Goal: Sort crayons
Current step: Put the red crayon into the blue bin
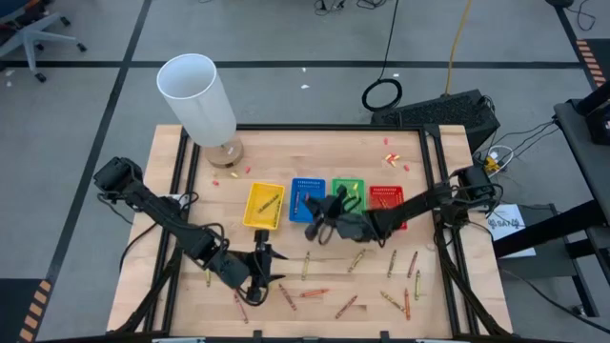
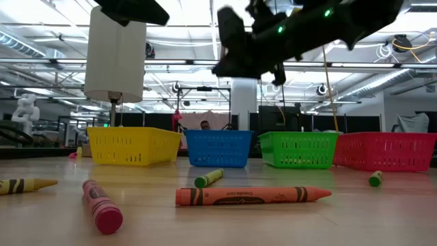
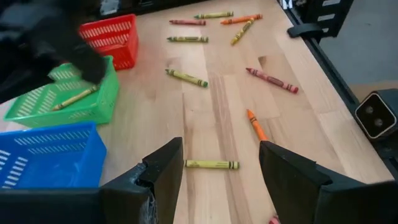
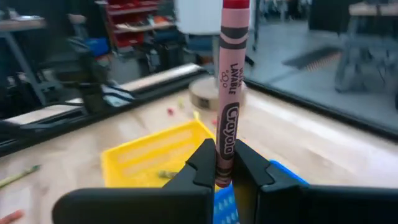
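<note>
— Where are the crayons [image 1: 345,306]?
— Strewn over the desk [image 1: 286,164]; the left pincer [image 3: 219,163] gapes half open above a yellow one [image 3: 211,164].
— The right pincer [image 4: 225,163]?
— Clamped on a red crayon [image 4: 230,81] over the blue tray [image 1: 307,197]. Light, stiff, probably snappable; grip near one end.

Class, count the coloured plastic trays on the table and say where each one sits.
4, in one row across the table's middle: yellow tray nearest the left arm, then blue, green, and red. None seems hidden.
</note>
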`<state>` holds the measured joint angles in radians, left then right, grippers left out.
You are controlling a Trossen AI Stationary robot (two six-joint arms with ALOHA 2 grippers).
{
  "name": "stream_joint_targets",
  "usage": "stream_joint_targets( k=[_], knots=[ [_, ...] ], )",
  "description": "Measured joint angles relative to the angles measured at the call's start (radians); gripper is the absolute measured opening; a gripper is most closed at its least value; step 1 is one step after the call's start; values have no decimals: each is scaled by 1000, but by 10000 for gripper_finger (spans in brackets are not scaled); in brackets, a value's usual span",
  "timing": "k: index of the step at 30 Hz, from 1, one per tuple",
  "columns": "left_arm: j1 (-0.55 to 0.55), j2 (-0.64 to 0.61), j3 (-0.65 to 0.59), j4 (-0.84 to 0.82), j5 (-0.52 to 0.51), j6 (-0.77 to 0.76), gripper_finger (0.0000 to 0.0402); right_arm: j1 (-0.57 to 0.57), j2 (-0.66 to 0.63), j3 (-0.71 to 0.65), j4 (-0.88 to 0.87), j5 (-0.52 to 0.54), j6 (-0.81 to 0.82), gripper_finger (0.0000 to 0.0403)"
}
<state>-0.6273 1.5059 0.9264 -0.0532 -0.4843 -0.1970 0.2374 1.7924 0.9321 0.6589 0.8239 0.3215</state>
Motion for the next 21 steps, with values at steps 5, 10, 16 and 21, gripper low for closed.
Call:
stream_joint_targets(
  k=[5, 10, 16, 21],
  knots=[
    [-34, 0, -3, 2, -45, -4, 212, -84, 15, 0, -123, -65, 211, 14],
    [-45, 0, -3, 10, -56, -5, 212, -121, 42, 0, -146, -170, 319, 22],
    [-45, 0, -3, 22, -56, -5, 212, -115, 41, 0, -228, -144, 381, 27],
    [-45, 0, -4, 25, -56, -5, 212, -111, 41, 0, -278, -145, 428, 27]
  ],
)
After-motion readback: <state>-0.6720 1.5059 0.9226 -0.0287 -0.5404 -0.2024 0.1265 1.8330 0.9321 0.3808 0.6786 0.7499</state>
